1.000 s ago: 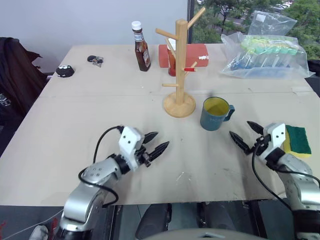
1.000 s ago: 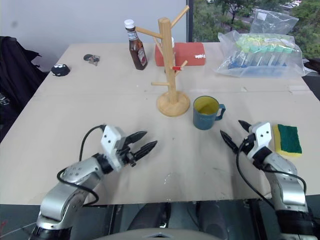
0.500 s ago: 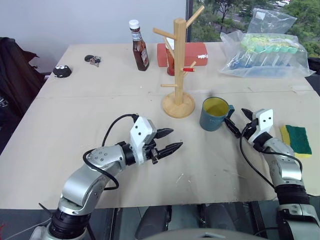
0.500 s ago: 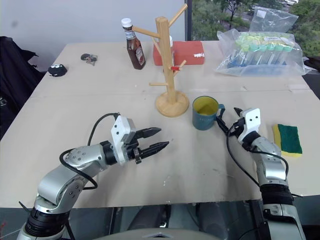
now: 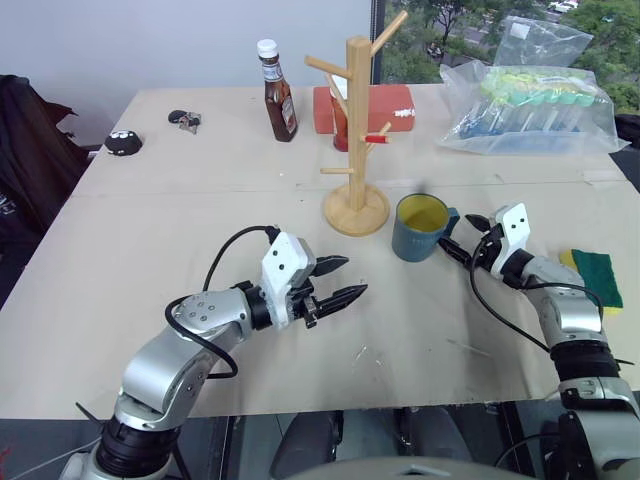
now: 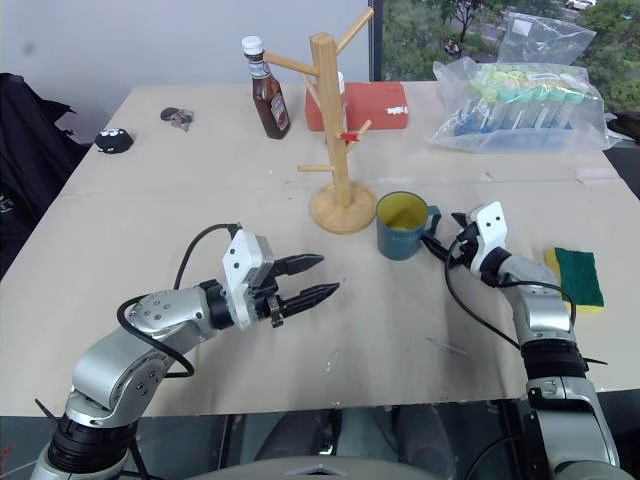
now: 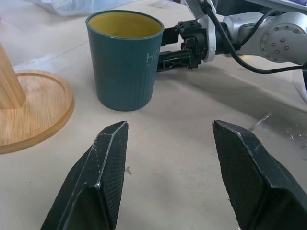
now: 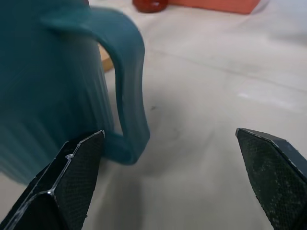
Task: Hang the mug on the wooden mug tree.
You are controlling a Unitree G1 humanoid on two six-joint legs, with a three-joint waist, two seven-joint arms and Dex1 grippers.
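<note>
**Just at the handle: right gripper open beside the mug, mug on the table**

Here the teal-blue ceramic mug with the yellow inside (image 5: pixel 418 228) stands upright on the pale beige table (image 5: pixel 150 230). It is just beside the round disc base of the light wooden mug tree (image 5: pixel 357 130), on the robot's right of it, and the left wrist view shows a narrow strip of table between the two. None of the tree's angled pegs carries anything. The mug's loop handle (image 8: pixel 129 91) points toward the right gripper (image 5: pixel 462 237).

That gripper is released, its two black fingers (image 8: pixel 72 187) spread wide. The right wrist view shows the handle in the space ahead of them, close to one finger. Whether that finger touches the mug cannot be told. Nothing is grasped.

The left gripper (image 5: pixel 350 277) hangs over bare table nearer the robot, well apart from the mug, with its fingers parted and empty. It points toward the mug and the tree's base.

Farther back, a brown glass sauce bottle with a white cap (image 5: pixel 279 95) stands left of the tree and a flat red box (image 5: pixel 385 108) lies behind it. A clear plastic bag of coloured items (image 5: pixel 535 105) lies at the far right. A yellow-and-green sponge (image 5: pixel 598 275) lies near the right arm.
</note>
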